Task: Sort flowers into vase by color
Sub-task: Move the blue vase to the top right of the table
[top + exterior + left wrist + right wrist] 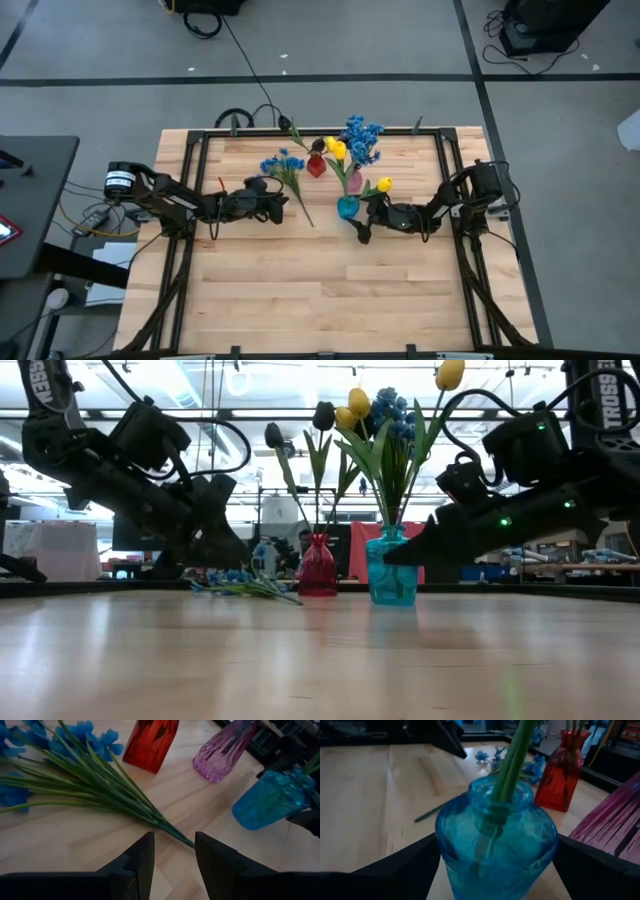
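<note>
Three small glass vases stand near the far middle of the pale wooden table [300, 300]. The ribbed red glass vase [316, 166] holds two dark-bloomed stems, the pink ribbed glass vase [354, 183] holds a bushy spray of blue blossoms [362, 138], and the turquoise glass vase [347, 207] holds three green stems topped by yellow tulip-like buds [383, 185]. The right gripper [363, 216] has its fingers spread wide on either side of the turquoise vase. A loose bunch of blue-blossomed stems [287, 172] lies flat on the table beside the red vase; the left gripper [278, 205], partly open and empty, hovers at the stems' cut ends.
</note>
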Controlling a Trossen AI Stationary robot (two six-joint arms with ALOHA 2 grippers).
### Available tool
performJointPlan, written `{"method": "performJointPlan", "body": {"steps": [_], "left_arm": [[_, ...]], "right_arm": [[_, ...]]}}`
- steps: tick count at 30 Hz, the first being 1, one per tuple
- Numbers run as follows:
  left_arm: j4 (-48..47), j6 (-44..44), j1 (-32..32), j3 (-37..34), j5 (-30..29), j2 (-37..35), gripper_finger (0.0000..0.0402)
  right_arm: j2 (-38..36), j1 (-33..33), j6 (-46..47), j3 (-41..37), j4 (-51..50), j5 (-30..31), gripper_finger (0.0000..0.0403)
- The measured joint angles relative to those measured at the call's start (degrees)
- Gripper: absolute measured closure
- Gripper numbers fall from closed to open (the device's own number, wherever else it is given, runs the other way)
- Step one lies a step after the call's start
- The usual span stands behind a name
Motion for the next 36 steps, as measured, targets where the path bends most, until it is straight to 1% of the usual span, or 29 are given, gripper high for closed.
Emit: {"method": "performJointPlan", "body": {"steps": [8, 16, 19, 23, 27, 30, 33, 36], "left_arm": [[0.20, -0.44, -0.35, 0.02, 1.16, 0.20, 0.0254], [0.13, -0.19, -0.37, 0.02, 3.57, 0.20, 0.0254], [0.13, 0.22, -0.37, 0.02, 4.08, 0.20, 0.0254], [0.09, 1.15, -0.37, 0.02, 4.96, 0.20, 0.0254], [0.07, 1.26, -0.37, 0.02, 5.49, 0.20, 0.0254], [0.02, 1.33, -0.37, 0.02, 5.51, 0.20, 0.0254], [0.02, 1.59, -0.37, 0.02, 5.52, 0.20, 0.0254], [0.00, 1.62, -0.37, 0.02, 5.53, 0.20, 0.0254]], "right_arm": [[0.04, -0.59, -0.34, 0.73, -0.75, 0.16, 0.0035], [0.04, -0.17, 0.15, 0.71, -0.86, -0.02, 0.0081], [0.04, 0.25, 0.12, 0.67, -0.86, 0.16, 0.0081], [-0.01, 0.35, 0.34, -0.41, -0.04, 0.16, 0.0070], [-0.73, 0.70, 0.18, -2.89, 1.93, 0.04, 0.0074], [-2.35, 1.95, -2.26, -5.61, 4.75, -0.11, 0.0077], [-5.20, 3.33, -4.12, -7.82, 8.69, -1.65, 0.0074], [-7.94, 4.68, -3.90, -9.53, 8.11, -5.93, 0.0074]]}}
